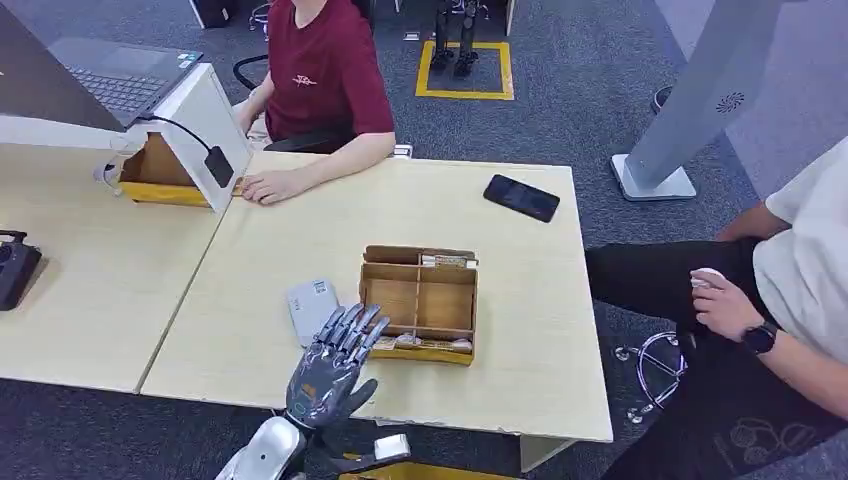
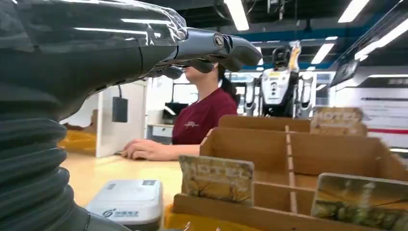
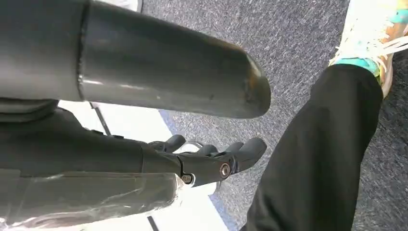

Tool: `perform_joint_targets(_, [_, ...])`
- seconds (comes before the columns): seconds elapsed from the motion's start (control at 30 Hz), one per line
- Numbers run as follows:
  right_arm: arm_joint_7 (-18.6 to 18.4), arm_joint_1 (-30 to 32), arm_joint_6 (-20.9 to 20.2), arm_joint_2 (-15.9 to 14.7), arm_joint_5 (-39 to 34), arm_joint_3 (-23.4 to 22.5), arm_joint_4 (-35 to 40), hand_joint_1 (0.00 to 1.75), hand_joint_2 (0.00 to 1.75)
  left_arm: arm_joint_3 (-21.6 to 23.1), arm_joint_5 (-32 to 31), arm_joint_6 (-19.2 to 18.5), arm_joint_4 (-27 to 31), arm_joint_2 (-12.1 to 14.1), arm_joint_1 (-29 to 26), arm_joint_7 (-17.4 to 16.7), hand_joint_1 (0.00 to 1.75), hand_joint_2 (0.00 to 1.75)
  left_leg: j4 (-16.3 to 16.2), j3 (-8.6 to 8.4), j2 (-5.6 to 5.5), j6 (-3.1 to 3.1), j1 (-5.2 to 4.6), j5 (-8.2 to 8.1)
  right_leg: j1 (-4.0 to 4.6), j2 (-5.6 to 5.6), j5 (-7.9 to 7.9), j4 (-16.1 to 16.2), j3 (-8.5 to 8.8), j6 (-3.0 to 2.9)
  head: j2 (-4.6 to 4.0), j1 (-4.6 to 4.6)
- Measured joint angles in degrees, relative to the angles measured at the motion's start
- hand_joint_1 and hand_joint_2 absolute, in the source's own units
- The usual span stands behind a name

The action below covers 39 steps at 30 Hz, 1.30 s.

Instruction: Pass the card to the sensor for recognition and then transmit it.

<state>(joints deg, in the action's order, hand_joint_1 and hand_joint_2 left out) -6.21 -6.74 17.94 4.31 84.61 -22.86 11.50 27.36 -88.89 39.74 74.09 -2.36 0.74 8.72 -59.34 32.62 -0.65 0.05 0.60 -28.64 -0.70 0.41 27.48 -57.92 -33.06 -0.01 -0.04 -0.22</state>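
The fingers (image 1: 352, 328) of the left hand (image 1: 330, 365) are spread wide and hold nothing; they hover over the near left corner of the wooden box (image 1: 419, 300), with their tips between the white sensor (image 1: 313, 311) and the box wall. The cards are in the box, standing upright in its slots; in the left wrist view one card (image 2: 216, 179) stands in the near row just beside the sensor, and another card (image 2: 358, 202) is further along the same row. A third one leans at the far wall of the box.

The step in hand, as I judge it, is to reach for a card; nothing is picked up yet. To do it well, the hand should come down on the nearest card from above, take the free upper edge between thumb and one finger, and lift straight up so the card does not catch on the divider; the box looks light and may slide on the desk (image 1: 520, 380) if the fingers push its wall sideways. After that the sensor is very near, so only a short move is needed, with the card held flat over its top face.

The right hand (image 3: 211, 161) hangs beside the desk, over the carpet; its fingers are loosely curved and apart and carry nothing. A person in a red shirt (image 1: 325, 70) sits at the far side of the desk, probably the one to receive the card.
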Motion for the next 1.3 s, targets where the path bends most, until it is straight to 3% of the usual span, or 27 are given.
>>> perform_joint_targets(0.3, [-0.3, -0.2, -0.1, 0.0, 0.4, 0.0, 0.0, 0.0, 0.0, 0.0, 0.7, 0.0, -3.7, -0.2, 2.0, -1.8, 0.0, 1.75, 0.0, -0.01, 0.0, 0.0, 0.0, 0.0, 0.0, 0.0, 0.0, 0.0, 0.0, 0.0, 0.0, -0.02])
perform_joint_targets(0.8, [-0.5, -0.2, -0.2, 0.0, 1.0, 0.0, 0.0, 0.0, 0.0, -3.3, 3.5, 0.1, -4.0, -3.2, 2.0, 5.6, 0.0, 1.75, 0.0, 0.01, 0.0, 0.0, 0.0, 0.0, 0.0, -0.01, 0.0, 0.0, 0.0, 0.0, 0.0, -0.02])
perform_joint_targets(1.03, [-0.7, -0.2, -0.1, 0.0, 1.1, 0.0, 0.0, 0.0, 0.0, -5.0, 2.9, 0.1, -4.3, -4.4, 2.1, 5.2, 0.0, 1.75, 0.0, 0.0, 0.0, 0.0, 0.0, 0.0, 0.0, -0.01, 0.0, 0.0, 0.0, 0.0, 0.0, -0.02])
perform_joint_targets(1.07, [-0.7, -0.2, 0.2, 0.1, 1.3, 0.0, 0.0, 0.0, 0.0, -5.2, 2.7, 0.1, -4.5, -4.6, 2.2, 5.1, 1.75, 1.75, 0.0, 0.01, 0.0, 0.0, 0.0, 0.0, 0.0, -0.01, 0.0, 0.0, 0.0, 0.0, 0.0, 0.0])
perform_joint_targets(1.3, [-0.5, -0.3, 0.0, 0.2, 1.6, -0.5, 0.0, 0.0, 0.0, -6.4, 3.5, 0.1, -7.8, -4.8, 2.7, 4.5, 1.75, 1.75, 0.0, 0.01, 0.0, 0.0, 0.0, 0.0, 0.0, 0.0, 0.0, 0.0, 0.0, 0.0, 0.0, -0.02])
